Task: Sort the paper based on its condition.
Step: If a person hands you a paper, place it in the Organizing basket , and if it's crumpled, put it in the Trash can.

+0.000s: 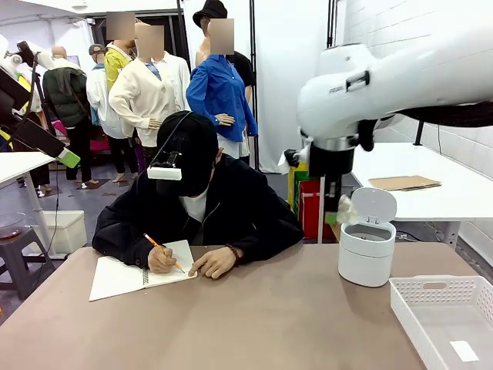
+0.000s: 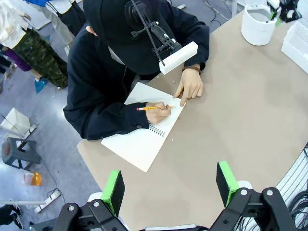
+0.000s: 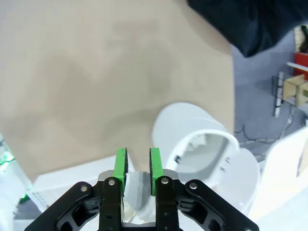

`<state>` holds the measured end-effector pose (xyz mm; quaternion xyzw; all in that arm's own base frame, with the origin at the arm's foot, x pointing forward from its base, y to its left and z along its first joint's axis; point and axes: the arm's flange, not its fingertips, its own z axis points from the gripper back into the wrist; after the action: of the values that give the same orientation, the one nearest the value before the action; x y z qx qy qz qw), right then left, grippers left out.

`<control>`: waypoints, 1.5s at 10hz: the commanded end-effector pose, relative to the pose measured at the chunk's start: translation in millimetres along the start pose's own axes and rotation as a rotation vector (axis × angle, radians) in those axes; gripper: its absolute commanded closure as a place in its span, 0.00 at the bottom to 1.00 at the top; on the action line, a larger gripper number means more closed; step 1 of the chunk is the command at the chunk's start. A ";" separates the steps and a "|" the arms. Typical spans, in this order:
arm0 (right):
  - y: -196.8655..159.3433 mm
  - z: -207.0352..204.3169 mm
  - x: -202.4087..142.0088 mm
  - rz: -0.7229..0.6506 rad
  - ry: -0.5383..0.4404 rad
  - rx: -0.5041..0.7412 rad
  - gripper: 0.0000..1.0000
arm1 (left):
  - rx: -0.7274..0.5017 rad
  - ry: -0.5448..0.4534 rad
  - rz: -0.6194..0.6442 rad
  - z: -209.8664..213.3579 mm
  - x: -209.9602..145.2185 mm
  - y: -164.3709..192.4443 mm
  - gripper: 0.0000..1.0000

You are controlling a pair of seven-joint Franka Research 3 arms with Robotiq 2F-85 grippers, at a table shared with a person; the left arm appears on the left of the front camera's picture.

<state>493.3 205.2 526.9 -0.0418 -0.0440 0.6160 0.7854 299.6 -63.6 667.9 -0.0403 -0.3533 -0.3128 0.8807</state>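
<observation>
A crumpled white paper (image 3: 134, 188) sits pinched between the right gripper (image 3: 137, 166)'s 2 green pads, held up beside the white bin (image 1: 367, 254). The bin's open mouth lies just off to one side of the fingers, lid up, inside visible. The white tray (image 1: 443, 317) holds 1 small white piece. The left gripper (image 2: 169, 185) hangs spread, well away.

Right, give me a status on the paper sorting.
Done: one flat sheet lies in the white basket. In hand: the right gripper is shut on a crumpled paper ball beside the open white bin. Left: dropping it in; the person is writing in the notebook; the left gripper hangs open.
</observation>
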 end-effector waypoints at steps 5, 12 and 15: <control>-65.0 -7.0 -31.5 -0.020 -0.043 -0.144 0.76 | -0.005 0.000 0.003 0.7 0.1 0.4 0.00; -71.3 -45.0 -44.5 -0.079 -0.131 -0.010 0.76 | -0.005 0.000 0.003 0.7 0.1 0.4 0.00; -88.5 -48.4 -40.1 -0.071 -0.067 -0.111 0.76 | -0.005 0.000 0.003 0.7 0.1 0.4 0.00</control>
<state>570.9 146.7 491.1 -0.0496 -0.1017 0.5859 0.8024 299.6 -63.6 667.8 -0.0403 -0.3533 -0.3128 0.8807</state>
